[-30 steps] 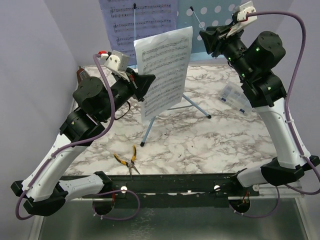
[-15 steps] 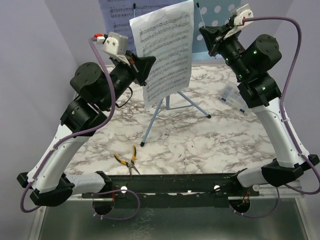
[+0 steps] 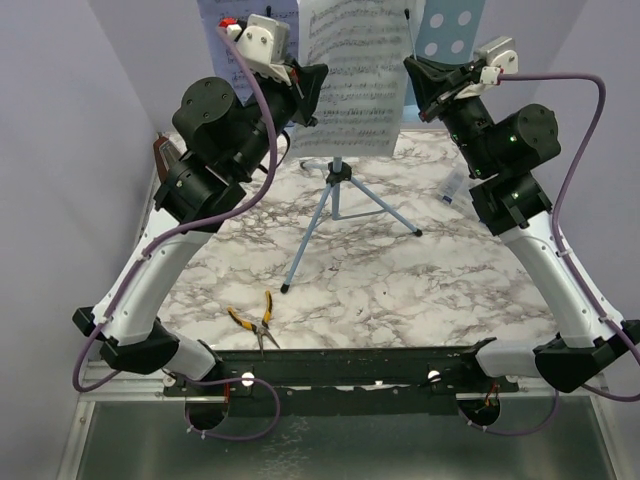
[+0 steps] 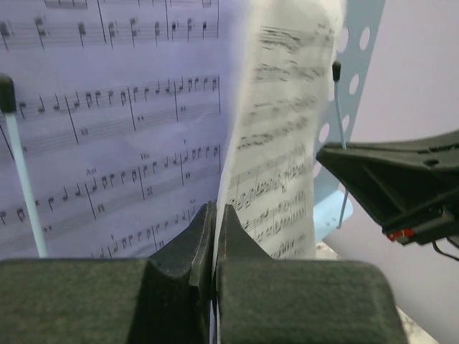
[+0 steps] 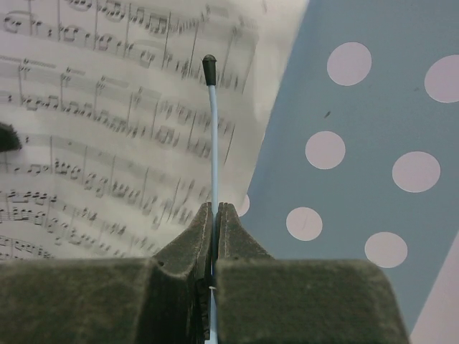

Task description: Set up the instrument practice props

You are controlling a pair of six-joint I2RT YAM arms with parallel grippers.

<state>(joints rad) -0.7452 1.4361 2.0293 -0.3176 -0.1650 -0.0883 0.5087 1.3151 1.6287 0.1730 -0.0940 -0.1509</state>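
Holding the sheet of music (image 3: pixel 360 80) up high by one edge, the left gripper (image 4: pixel 215 215) is pinching it tight beside the desk of the light blue music stand (image 3: pixel 338 175), which is standing on the marble table (image 3: pixel 420 290). Meanwhile the right gripper (image 5: pixel 215 213) is clamping the stand's thin page-holder wire (image 5: pixel 211 129). The yellow-handled pliers (image 3: pixel 255 322) are lying near the front edge.

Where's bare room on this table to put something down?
Bare marble: right of the pliers along the front, and between the music stand's legs and the right arm. Crowded: the back, around left gripper, right gripper and sheet of music.
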